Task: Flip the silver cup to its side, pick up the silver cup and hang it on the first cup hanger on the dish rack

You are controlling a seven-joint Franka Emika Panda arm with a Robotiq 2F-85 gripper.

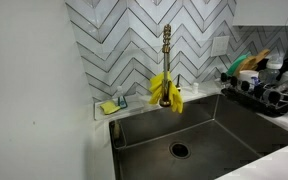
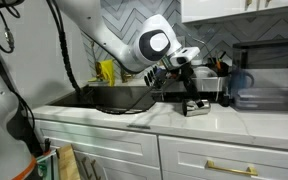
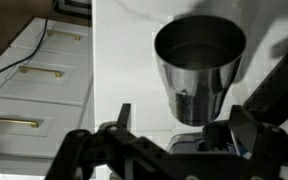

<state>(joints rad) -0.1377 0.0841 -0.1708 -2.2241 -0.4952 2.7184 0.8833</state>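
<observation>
Wrist view: base of silver cup (image 3: 199,60) in view just beyond hand.

Arm (image 2: 89,28): in an exterior view the white links come in from the upper left and slope down to the right. They end at a round grey wrist joint (image 2: 156,45).

Gripper (image 2: 187,62): black, mounted just right of that joint, pointing down and slightly right. Finger detail is too small to read there.

Wrist view: the gripper (image 3: 179,115) enters from the bottom edge with its jaws wide apart. Dark fingers (image 3: 123,118) stand left and right of centre, blurred at close range.
</observation>
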